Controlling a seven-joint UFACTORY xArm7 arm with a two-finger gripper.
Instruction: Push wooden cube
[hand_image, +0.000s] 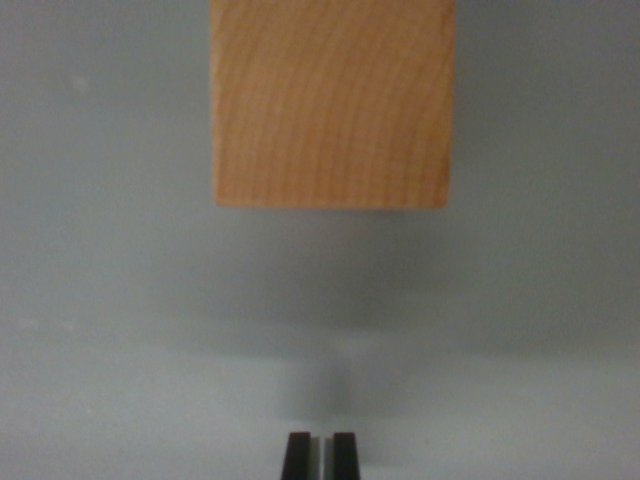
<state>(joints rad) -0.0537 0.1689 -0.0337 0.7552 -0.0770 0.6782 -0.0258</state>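
Cube position: the wooden cube is sitting at 12 o'clock in the wrist view, on the grey surface, top edge cropped.
Gripper state: the gripper is showing at 6 o'clock, fingertips nearly together, holding nothing.
Separation: bare surface is lying between fingertips and cube; no contact.
Step in hand: judged as approach, with the fingertips lining up on the cube's near face.
Next move: calling for a straight advance toward 12 o'clock, staying centred to avoid rotating the cube.
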